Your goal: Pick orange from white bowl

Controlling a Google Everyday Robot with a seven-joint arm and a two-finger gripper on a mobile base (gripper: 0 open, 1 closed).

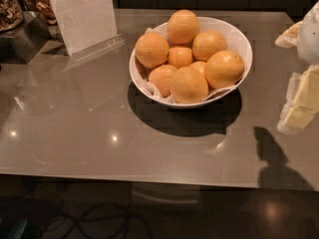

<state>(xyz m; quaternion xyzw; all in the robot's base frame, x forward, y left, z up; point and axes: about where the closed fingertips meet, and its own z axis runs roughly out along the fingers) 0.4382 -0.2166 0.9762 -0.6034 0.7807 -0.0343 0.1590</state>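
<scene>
The white bowl [239, 41] is sitting on a glossy grey table [75, 133], a little toward 12 o'clock from the middle of the view, and it is casting a dark shadow onto the tabletop at its 6 o'clock side. Crinkled white paper [149, 89] is lining it and peeking out along the rim. About eight fruits are piling up inside. The orange [224, 68], large, pale-skinned and carrying a small glint, is lying at roughly 4 o'clock in the bowl, leaning against the rim there and touching a similar large fruit [188, 85] at 6 o'clock. The gripper [301, 103] is hanging at the 3 o'clock edge of the view, off to the side of the bowl and not touching it or any fruit; it is spread wide open. At 10 o'clock from the bowl a clear sign holder [82, 14] is standing upright, with a dark box [22, 39] just beyond it.
</scene>
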